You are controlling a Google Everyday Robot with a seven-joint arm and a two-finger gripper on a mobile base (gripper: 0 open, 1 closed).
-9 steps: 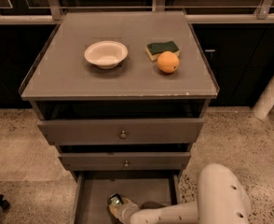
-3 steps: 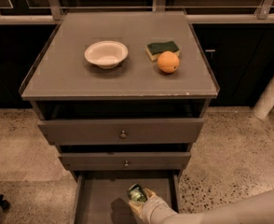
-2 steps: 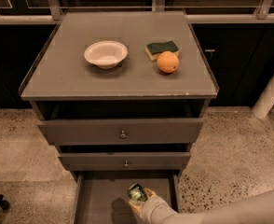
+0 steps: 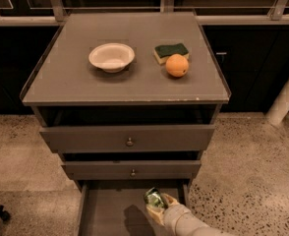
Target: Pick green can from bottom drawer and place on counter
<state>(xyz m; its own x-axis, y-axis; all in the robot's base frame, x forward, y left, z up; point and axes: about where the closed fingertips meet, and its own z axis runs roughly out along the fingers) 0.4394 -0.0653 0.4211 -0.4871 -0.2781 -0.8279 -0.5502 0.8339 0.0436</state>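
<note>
At the near edge, the tool (image 4: 158,205) reaches in from the lower right over the open bottom drawer (image 4: 110,213), its fingers clamped on the green can (image 4: 153,197), which sits tilted in the grip near the drawer's right side. Above are two knobbed drawers (image 4: 130,138). Farther back, the tabletop (image 4: 85,85) carries a white bowl (image 4: 111,57), an orange (image 4: 176,65) and a green sponge (image 4: 170,50) touching it.

So the gripper (image 4: 158,206) is down over the open bottom drawer (image 4: 110,213). Its fingers (image 4: 170,200) are clamped on the green can (image 4: 153,197), which pokes out just above them. Well above the fingers, the counter (image 4: 75,82) holds a white bowl (image 4: 111,56), a sponge (image 4: 170,51) and an orange (image 4: 177,65).
</note>
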